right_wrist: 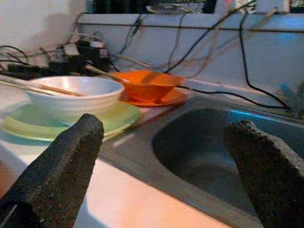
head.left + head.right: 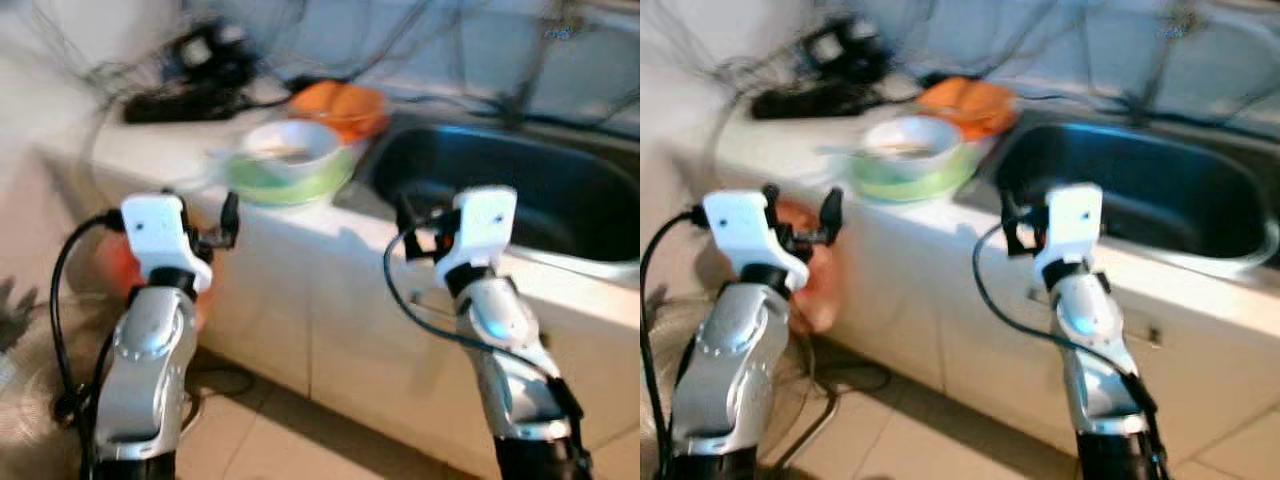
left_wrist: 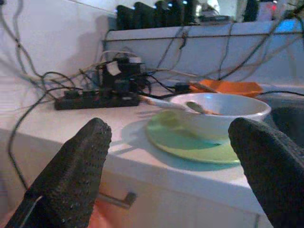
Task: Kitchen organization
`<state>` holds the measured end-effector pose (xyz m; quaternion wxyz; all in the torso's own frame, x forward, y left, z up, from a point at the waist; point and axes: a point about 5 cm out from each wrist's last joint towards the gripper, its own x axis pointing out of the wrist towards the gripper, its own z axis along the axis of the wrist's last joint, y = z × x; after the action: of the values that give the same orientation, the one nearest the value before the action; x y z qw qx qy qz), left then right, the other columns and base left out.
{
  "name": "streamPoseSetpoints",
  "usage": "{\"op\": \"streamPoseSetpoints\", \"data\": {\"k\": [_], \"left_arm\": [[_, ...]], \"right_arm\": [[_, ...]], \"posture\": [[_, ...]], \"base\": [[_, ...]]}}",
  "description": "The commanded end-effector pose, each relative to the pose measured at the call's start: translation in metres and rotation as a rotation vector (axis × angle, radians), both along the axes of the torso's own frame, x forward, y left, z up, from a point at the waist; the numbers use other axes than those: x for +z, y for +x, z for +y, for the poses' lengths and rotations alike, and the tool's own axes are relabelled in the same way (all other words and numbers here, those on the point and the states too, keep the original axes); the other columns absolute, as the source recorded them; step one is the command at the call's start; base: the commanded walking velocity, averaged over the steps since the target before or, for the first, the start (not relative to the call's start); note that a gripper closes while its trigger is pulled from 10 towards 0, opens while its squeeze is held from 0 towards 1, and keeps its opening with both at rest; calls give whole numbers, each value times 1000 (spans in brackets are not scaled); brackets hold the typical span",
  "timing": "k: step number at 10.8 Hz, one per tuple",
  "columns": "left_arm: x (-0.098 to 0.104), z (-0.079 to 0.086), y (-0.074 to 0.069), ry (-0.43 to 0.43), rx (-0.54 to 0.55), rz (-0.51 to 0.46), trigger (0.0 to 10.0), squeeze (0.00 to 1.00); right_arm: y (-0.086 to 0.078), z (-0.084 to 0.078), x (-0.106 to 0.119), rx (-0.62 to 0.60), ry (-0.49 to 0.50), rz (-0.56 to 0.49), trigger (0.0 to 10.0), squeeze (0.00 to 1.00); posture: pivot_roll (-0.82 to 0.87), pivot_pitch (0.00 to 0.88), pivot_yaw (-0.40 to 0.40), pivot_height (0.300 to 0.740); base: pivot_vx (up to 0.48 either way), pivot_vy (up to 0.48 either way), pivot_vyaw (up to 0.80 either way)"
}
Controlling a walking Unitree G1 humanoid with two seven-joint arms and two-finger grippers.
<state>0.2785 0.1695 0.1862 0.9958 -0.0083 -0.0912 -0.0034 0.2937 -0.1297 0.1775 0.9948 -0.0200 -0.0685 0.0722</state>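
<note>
On the counter (image 2: pixel 150 150) before me, a white bowl (image 2: pixel 292 148) sits upright on a green plate (image 2: pixel 290 180), a utensil resting inside. Just behind, an orange bowl (image 2: pixel 340 105) stands on an orange plate (image 1: pixel 156 99), beside the dark sink (image 2: pixel 520 190).

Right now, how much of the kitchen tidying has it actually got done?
Nothing looks done. The white bowl sits on the green plate, the orange bowl behind it, and the sink holds nothing. Both the left gripper and right gripper hover open-jawed before the counter, holding nothing.
</note>
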Motion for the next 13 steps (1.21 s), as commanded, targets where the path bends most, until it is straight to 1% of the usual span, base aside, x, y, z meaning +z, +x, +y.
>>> {"op": "streamPoseSetpoints", "data": {"k": [1, 6, 9, 13], "left_arm": [[4, -3, 1, -8, -13, -16, 10000, 0], [7, -5, 1, -5, -28, -25, 10000, 0], [4, -4, -4, 1, -25, -9, 10000, 0], [6, -6, -8, 13, -26, -18, 10000, 0]], "right_arm": [[-1, -1, 5, 0, -1, -18, 10000, 0], [-3, 0, 11, 23, 17, -42, 10000, 0], [-9, -1, 5, 28, 16, -22, 10000, 0], [-9, -4, 4, 32, -2, -15, 10000, 0]], "posture": [[15, 0, 20, 740], [15, 0, 20, 740], [16, 14, 17, 740], [17, 24, 7, 740]], "base": [[319, 0, 0], [297, 0, 0], [315, 0, 0], [295, 0, 0]]}}
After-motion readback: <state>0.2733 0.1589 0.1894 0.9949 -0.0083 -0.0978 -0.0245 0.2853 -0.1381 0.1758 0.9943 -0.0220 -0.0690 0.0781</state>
